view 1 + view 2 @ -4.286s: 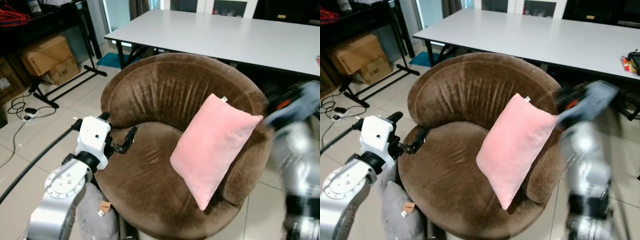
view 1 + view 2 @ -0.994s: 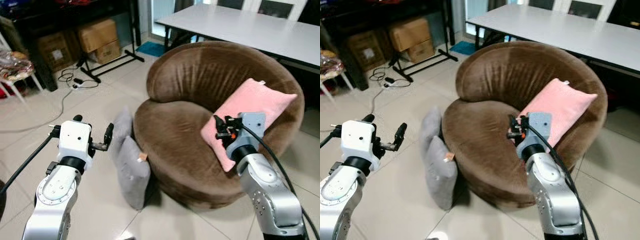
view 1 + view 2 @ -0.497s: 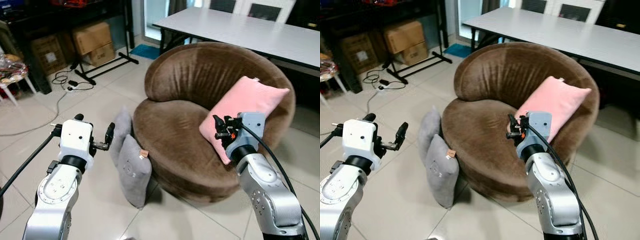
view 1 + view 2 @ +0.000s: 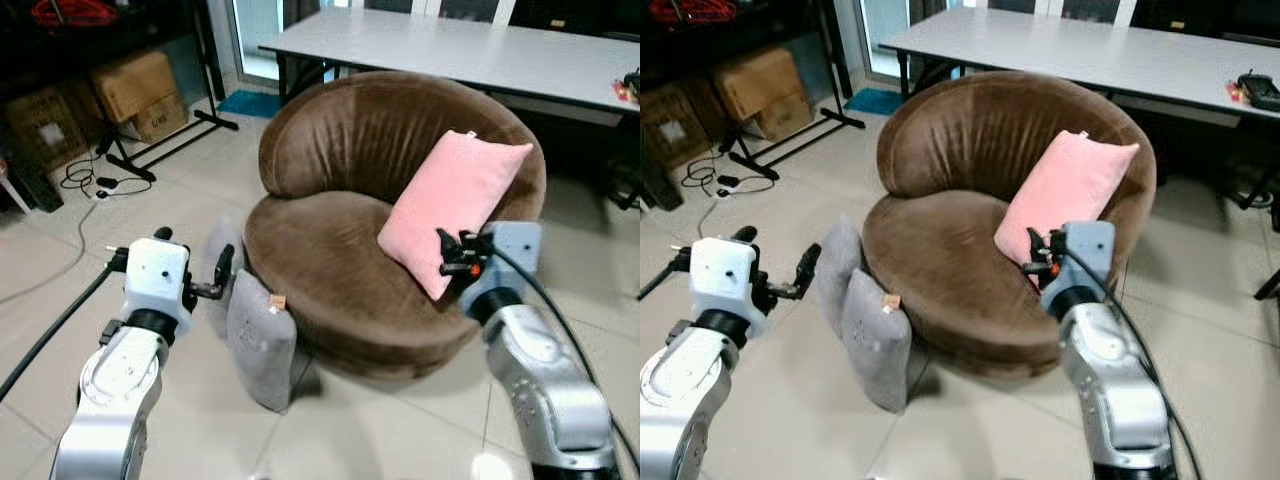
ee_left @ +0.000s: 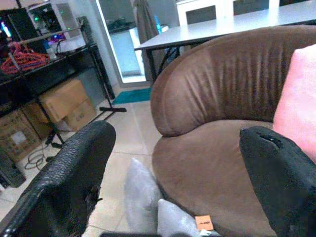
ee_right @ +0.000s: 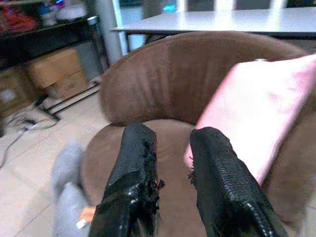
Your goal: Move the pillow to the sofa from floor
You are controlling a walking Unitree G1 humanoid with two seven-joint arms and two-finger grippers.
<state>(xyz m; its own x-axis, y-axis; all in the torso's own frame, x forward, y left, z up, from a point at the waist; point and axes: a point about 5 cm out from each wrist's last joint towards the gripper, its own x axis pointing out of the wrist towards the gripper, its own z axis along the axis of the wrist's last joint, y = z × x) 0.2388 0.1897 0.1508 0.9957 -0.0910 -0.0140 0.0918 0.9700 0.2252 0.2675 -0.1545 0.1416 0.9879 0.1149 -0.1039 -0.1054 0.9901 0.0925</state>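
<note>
Change since earlier: both eye views now take in more floor and the whole brown sofa [image 4: 350, 250], so the camera has drawn back; the pink pillow [image 4: 452, 208] keeps its place on the seat, and the right gripper [image 4: 450, 256], which was blurred out beside the sofa's right arm a few seconds ago, now hangs free in front of the pillow.

Right arm pose: silver forearm raised from the lower right of the sofa, wrist bent toward the seat, gripper level with the sofa's front right rim.

Right gripper state: fingers [image 6: 217, 182] close together with a narrow gap, pinching nothing.

Left arm pose: forearm raised off the sofa's left side, over the tiled floor [image 4: 60, 270], left gripper [image 4: 222, 272] pointing toward the sofa.

Left gripper state: fingers [image 5: 74, 173] spread wide, nothing between them.

Pink pillow, place: on the sofa seat, leaning tilted against the right part of the backrest, lower corner toward the front rim; just behind the right gripper, apart from it as far as can be told.

Pink pillow, look: rectangular, soft, plain pink, with a small white tag at its top corner.

Grey pillows [image 4: 260, 335]: two, standing on edge on the floor against the sofa's left front side, just beside the left gripper; one bears a small orange tag.

Behind the sofa: a long white bench [image 4: 450, 50]; cardboard boxes [image 4: 140, 90] and cables well off the sofa's left.
</note>
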